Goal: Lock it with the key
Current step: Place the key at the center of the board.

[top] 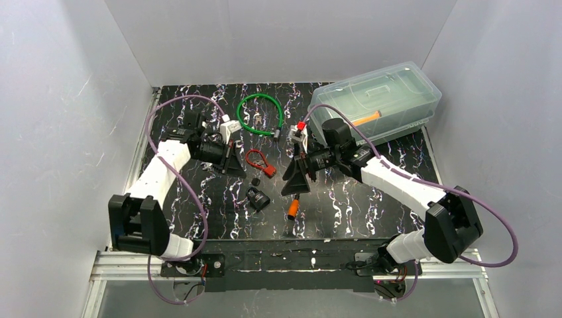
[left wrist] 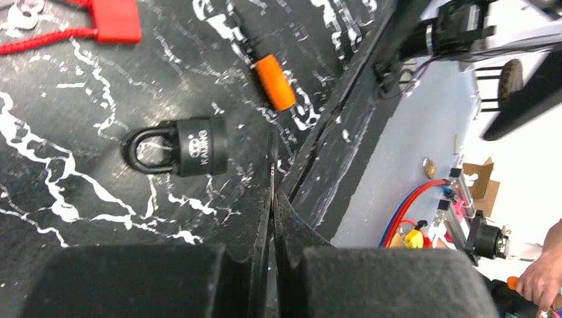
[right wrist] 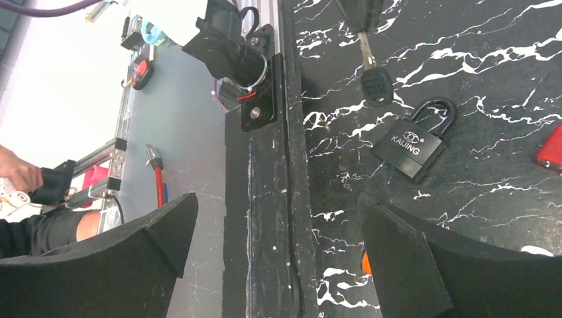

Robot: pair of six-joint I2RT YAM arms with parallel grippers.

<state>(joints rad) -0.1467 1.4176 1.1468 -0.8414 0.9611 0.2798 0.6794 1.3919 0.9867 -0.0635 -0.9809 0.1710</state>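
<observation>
A black padlock marked KAIJING lies flat on the black marbled table; it also shows in the left wrist view and the right wrist view. My left gripper is shut on the blade of a key. The key's black head hangs just behind the padlock, and the key shows edge-on in the left wrist view. My right gripper is wide open and empty, hovering just right of the padlock.
An orange cylinder lies near the right gripper. A red cable tag lies behind the padlock. A green cable loop and a clear lidded box sit at the back.
</observation>
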